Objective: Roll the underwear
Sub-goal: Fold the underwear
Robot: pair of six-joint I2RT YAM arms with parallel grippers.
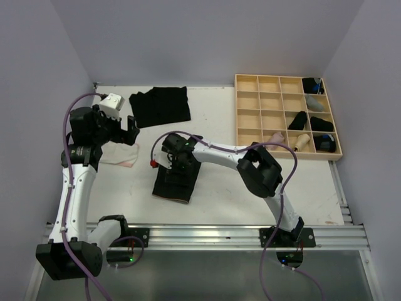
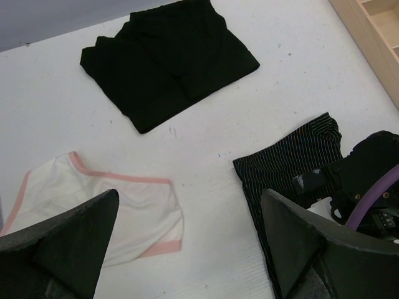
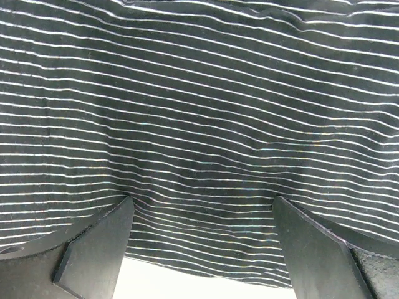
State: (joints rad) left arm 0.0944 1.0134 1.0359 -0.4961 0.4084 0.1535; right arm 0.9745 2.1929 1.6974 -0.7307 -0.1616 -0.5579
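A black underwear with thin white stripes [image 1: 178, 182] lies flat at the table's middle. My right gripper [image 1: 176, 164] is down over its far part, open. In the right wrist view the striped cloth [image 3: 199, 112] fills the frame and the gripper [image 3: 201, 246] has its fingers spread wide on it, near one edge. A whitish underwear with pink edging [image 2: 112, 208] [image 1: 123, 157] lies flat to the left, partly under my left arm. My left gripper [image 1: 130, 132] hovers open above the table [image 2: 190, 249], holding nothing. A pile of plain black underwear [image 1: 160, 105] lies at the back.
A pale wooden grid tray [image 1: 250, 116] stands at the back right, with several small rolls in its right-hand compartments. Walls close in the table at the back and both sides. The right arm's purple cable [image 1: 216, 141] arches over the table's middle.
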